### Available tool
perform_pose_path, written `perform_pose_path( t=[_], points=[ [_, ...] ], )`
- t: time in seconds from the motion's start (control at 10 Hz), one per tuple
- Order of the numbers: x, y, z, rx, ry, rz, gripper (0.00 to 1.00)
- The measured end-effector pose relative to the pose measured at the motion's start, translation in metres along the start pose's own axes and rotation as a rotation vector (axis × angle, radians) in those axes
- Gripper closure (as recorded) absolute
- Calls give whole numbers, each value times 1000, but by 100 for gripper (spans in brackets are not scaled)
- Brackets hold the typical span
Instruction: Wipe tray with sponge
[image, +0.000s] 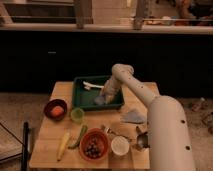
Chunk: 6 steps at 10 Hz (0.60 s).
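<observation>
The dark green tray (79, 97) sits at the back middle of the wooden table. My gripper (104, 96) reaches down into the tray's front right part, its arm coming from the lower right. It is shut on the grey-blue sponge (99, 101), which is pressed against the tray floor. A white utensil (92, 86) lies in the back of the tray, left of the gripper. The tray's right part is partly hidden by my arm.
On the table (50, 150): a red bowl (55, 109) with something orange at the left, a green cup (76, 115), a yellow item (63, 145), a green vegetable (80, 136), an orange bowl (93, 145) of dark fruit, a white cup (120, 146), a grey cloth (132, 116).
</observation>
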<state>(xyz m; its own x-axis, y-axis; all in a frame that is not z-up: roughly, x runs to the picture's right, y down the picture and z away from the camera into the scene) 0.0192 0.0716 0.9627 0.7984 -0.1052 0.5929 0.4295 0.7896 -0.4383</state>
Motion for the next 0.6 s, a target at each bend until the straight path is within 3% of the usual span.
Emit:
perform_pose_path(
  t=[0.3, 0.6],
  points=[
    [21, -2, -6, 13, 39, 34, 100],
    [24, -21, -5, 42, 70, 25, 100]
  ],
)
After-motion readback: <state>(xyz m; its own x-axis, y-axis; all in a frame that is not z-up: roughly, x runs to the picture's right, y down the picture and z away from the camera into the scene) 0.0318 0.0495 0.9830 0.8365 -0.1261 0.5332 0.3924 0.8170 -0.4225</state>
